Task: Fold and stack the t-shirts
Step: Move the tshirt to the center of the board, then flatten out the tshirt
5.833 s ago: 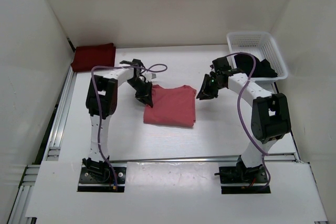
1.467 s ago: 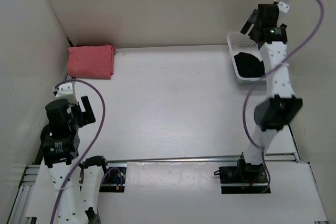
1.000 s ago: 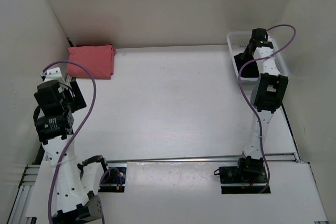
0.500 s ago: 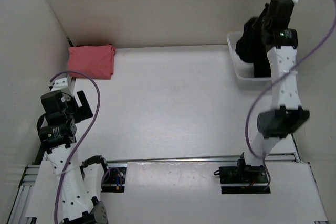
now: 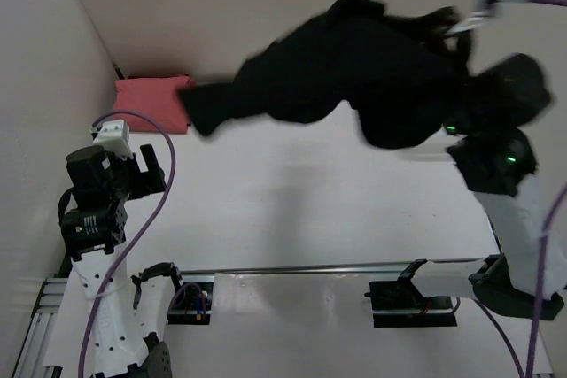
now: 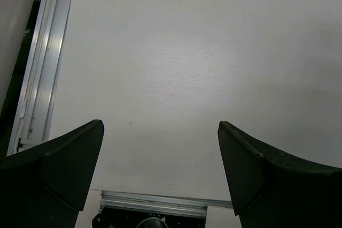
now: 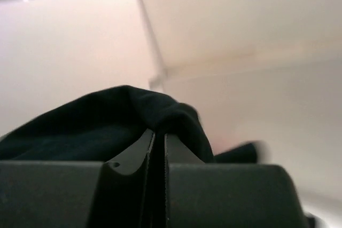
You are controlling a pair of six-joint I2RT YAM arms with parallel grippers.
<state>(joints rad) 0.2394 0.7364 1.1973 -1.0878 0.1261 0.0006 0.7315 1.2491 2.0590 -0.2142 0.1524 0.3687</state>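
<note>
Two tools, two states: your right tool (image 7: 159,137) is clamped on the black t-shirt (image 5: 354,68), which hangs stretched out in the air above the desk (image 5: 292,201) (blurred in the top view). Your left tool (image 6: 160,132) stands spread wide, holding nothing, over the desk's near left. The salmon pink t-shirt (image 5: 149,104) lies folded at the far left corner.

top: overhead, whole table (image 5: 292,210) | left wrist: down, same table | right wrist: near t-shirt (image 7: 107,116)

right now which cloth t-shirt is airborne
The black cloth t-shirt, aloft in the right gripper; the salmon pink t-shirt lies folded at far left.
</note>
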